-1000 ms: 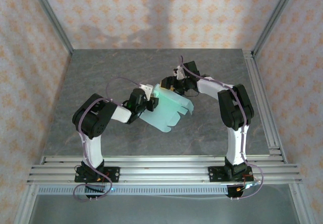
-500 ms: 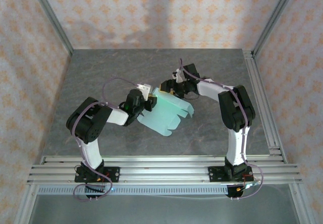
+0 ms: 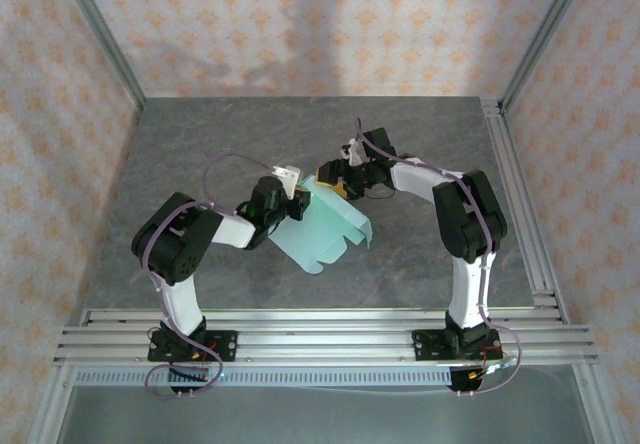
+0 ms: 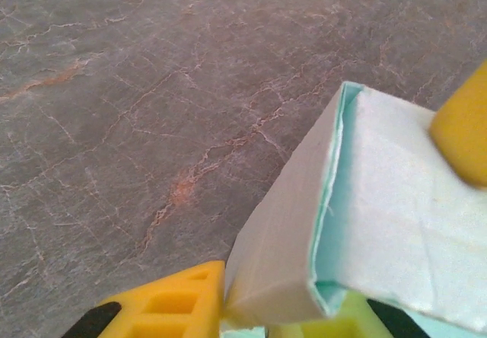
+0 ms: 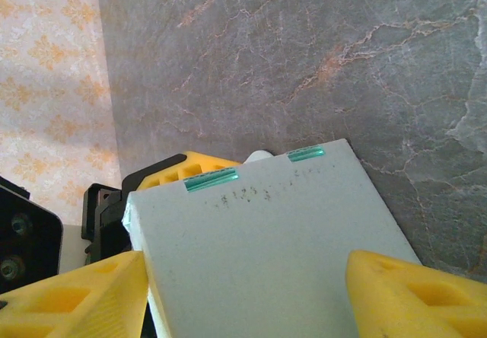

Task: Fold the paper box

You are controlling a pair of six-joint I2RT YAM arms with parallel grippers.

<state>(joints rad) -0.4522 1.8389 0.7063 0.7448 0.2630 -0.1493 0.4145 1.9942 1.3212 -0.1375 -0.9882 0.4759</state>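
Note:
The paper box (image 3: 325, 232) is pale mint card, partly folded, and hangs tilted between both arms over the middle of the table. My left gripper (image 3: 297, 205) pinches its left folded corner. In the left wrist view that doubled corner (image 4: 285, 231) sits between my yellow fingers (image 4: 171, 307), and the gripper (image 4: 251, 319) is shut on it. My right gripper (image 3: 336, 177) is open at the box's far end. The right wrist view has a flat panel (image 5: 259, 239) with two slots spanning the gap between both fingertips (image 5: 76, 292), and the gripper (image 5: 247, 296) is partly open.
The grey marbled table (image 3: 230, 144) stretches round the box on all sides. Aluminium rails (image 3: 320, 329) run along the near edge, and another rail (image 3: 515, 194) lines the right side. Patterned walls (image 3: 300, 24) enclose the space.
The left gripper has closed tighter on the box's corner. The box's tabbed right edge has drawn inward and the sheet looks narrower. The left arm's elbow has shifted left.

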